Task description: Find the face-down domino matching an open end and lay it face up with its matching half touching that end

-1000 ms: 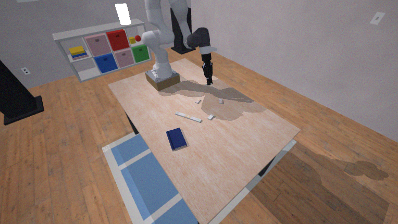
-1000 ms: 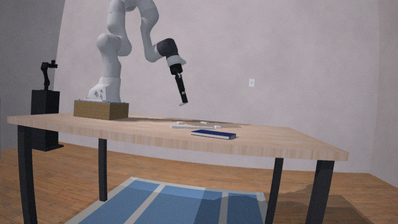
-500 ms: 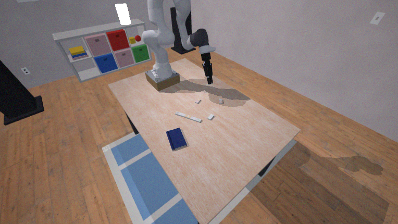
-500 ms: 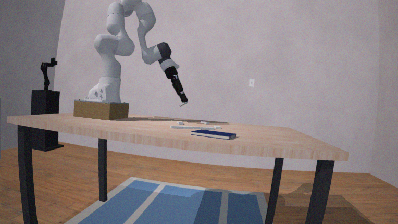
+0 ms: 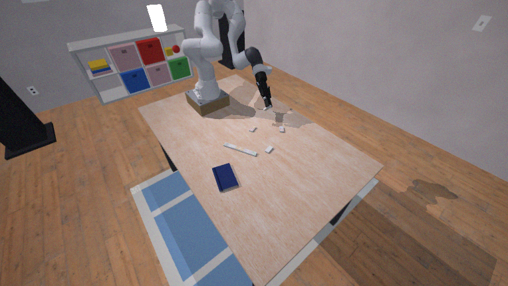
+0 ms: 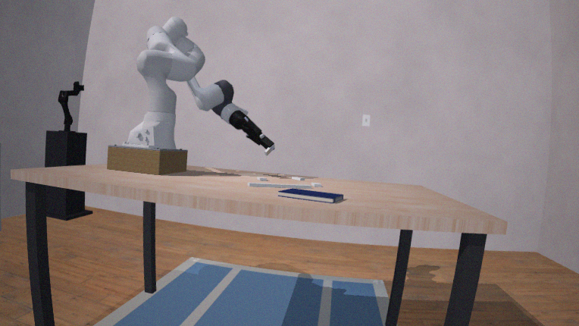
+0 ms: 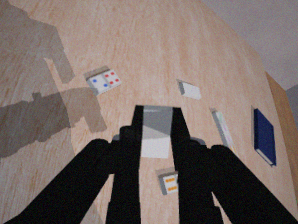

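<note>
Pips on the domino line (image 5: 240,149) are too small to read; the held domino (image 7: 157,137) seems face-hidden.

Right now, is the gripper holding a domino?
Yes: the gripper is shut on a domino, lifted clear above the table.
</note>
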